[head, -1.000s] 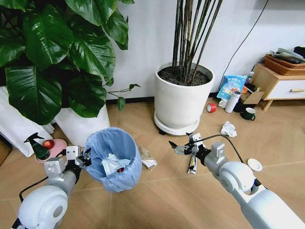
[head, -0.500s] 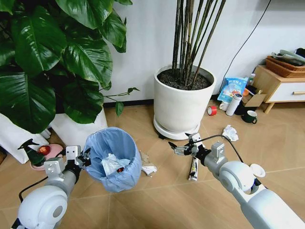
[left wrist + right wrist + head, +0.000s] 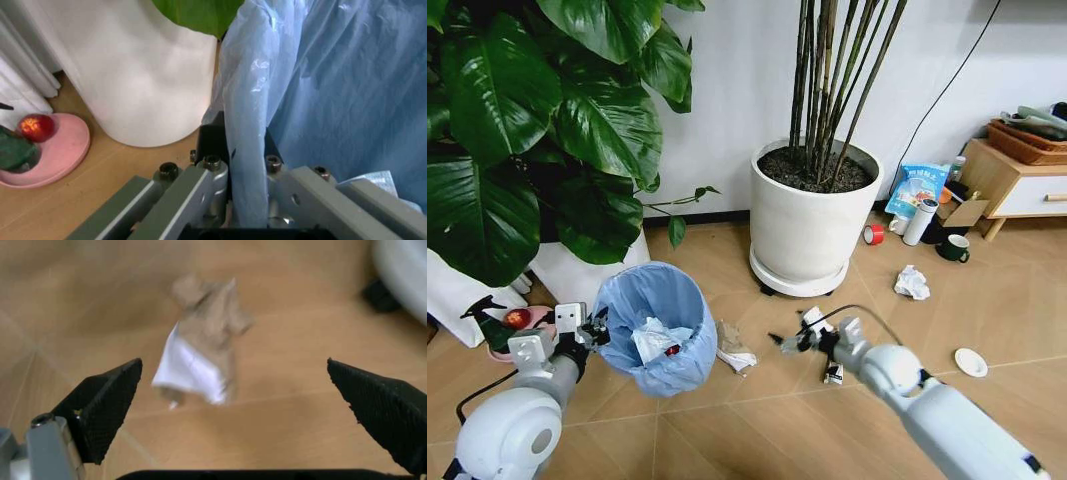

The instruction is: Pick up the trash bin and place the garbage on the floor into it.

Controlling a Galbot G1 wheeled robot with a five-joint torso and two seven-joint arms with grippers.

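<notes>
Two end effectors: mine, one on each arm, the left one raised, the right one low over the floor (image 3: 727, 430) in front of the big white plant pot (image 3: 812, 225).
Left end effector (image 3: 592, 333): clamped on the rim of the trash bin (image 3: 652, 325); the left wrist view shows my fingers (image 3: 200, 187) pinching the blue bag-lined edge (image 3: 250, 150) between them.
Trash bin: held up and tilted, in front and to the left of the plant pot, its light blue liner open; white paper (image 3: 652, 338) and a bit of red lie inside.
Right end effector (image 3: 789, 343): spread wide, holding nothing, just in front of the plant pot; the right wrist view shows my two dark fingertips (image 3: 103, 400) far apart over a crumpled brown-and-white wrapper (image 3: 200, 360).
Wrapper on the floor (image 3: 733, 347): between the trash bin and my right end effector, just beside the bin.
More garbage: a squeezed tube (image 3: 834, 373) under my right arm, in front of the pot; a crumpled white wad (image 3: 912, 282) to the pot's right; a small white disc (image 3: 971, 362) farther right and nearer me.
Floor: light brown tiles.
Room: white wall behind the pot; a large leafy plant (image 3: 537, 120) to its left; a pink dish (image 3: 502, 345) with a red fruit near the leafy plant's base; a red tape roll (image 3: 872, 234), white bottle (image 3: 917, 220), dark mug (image 3: 953, 247) and wooden cabinet (image 3: 1012, 180) to the pot's right.
</notes>
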